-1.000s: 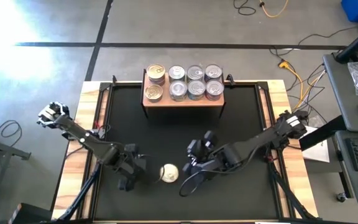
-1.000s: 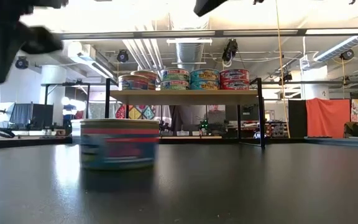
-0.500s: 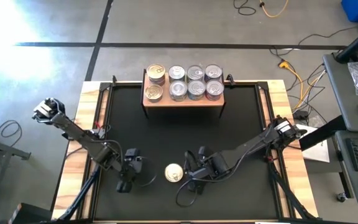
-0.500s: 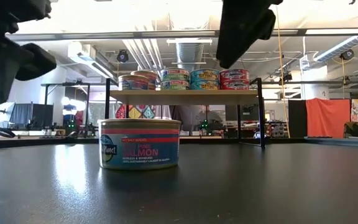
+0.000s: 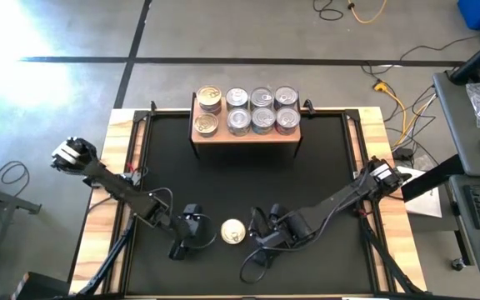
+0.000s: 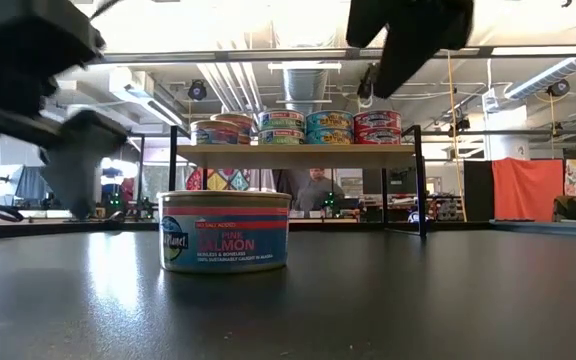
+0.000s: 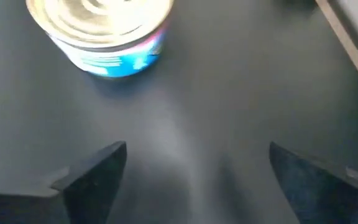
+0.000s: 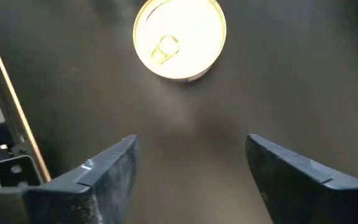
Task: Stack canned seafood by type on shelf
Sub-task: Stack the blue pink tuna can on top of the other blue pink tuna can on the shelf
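Observation:
One canned seafood tin (image 5: pixel 232 232) stands upright on its base on the black table near the front edge. It has a pale lid and a blue and red salmon label (image 6: pixel 225 232). My left gripper (image 5: pixel 192 231) is just to its left, open, low over the table, and the tin (image 7: pixel 101 31) lies ahead of its fingers. My right gripper (image 5: pixel 261 233) is just to its right, open and higher, with the tin (image 8: pixel 179 37) ahead of it. Several more tins (image 5: pixel 261 109) stand stacked on the wooden shelf (image 5: pixel 246 132) at the far side.
The black table has wooden side rails (image 5: pixel 117 167). The shelf's tins show in two layers (image 6: pixel 308 127), gold-lidded ones (image 5: pixel 208 110) at its left end. Bare tabletop lies between the lone tin and the shelf. Cables trail from both arms near the front.
The lone tin has shifted a little toward the table's right and now stands still. My left gripper has sunk, tipped downward and come toward the tin from the left. My right gripper has come down and toward the near edge, beside the tin's right.

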Controlling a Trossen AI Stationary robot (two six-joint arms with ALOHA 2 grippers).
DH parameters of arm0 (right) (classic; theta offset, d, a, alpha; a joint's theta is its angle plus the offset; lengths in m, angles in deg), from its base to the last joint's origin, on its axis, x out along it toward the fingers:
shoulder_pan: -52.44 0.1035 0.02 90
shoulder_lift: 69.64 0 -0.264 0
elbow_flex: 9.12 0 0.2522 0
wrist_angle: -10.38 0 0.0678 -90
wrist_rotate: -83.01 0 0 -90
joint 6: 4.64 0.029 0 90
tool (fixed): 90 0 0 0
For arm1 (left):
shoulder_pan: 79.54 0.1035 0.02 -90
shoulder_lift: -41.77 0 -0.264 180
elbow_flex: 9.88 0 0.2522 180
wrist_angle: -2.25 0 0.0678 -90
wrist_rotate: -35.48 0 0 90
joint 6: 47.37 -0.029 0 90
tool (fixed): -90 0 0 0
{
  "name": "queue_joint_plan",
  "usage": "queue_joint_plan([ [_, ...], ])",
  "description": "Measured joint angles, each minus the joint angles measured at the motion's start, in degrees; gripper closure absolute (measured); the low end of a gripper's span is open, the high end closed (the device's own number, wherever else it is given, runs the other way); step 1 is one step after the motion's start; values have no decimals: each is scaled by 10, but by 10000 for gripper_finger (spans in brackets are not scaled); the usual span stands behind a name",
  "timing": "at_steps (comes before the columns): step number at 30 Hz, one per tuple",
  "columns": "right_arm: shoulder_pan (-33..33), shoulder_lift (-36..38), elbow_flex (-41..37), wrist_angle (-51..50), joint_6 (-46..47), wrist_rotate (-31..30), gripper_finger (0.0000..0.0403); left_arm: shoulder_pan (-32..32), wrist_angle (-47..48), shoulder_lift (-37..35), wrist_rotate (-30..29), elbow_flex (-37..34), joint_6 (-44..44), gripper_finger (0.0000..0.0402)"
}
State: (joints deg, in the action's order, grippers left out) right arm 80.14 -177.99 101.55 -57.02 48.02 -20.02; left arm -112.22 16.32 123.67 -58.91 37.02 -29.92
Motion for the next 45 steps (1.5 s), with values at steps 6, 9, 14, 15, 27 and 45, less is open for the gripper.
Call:
queue_joint_plan([
  [6,8,-42,2,5,11,-5,72,37,-37,56,-8,8,-78,15],
  [9,4,-80,3,4,7,-4,73,45,-112,79,-11,9,-120,21],
  [14,-14,-130,5,2,0,-6,95,54,-188,125,-22,-3,-166,32],
  [15,-19,-135,8,1,-2,-8,99,56,-204,132,-29,-4,-174,34],
  [27,-48,-142,43,-35,-42,-19,130,82,-322,165,-47,-29,-214,35],
  [45,-54,-147,41,-11,-69,-9,114,85,-413,283,-10,42,-214,35],
])
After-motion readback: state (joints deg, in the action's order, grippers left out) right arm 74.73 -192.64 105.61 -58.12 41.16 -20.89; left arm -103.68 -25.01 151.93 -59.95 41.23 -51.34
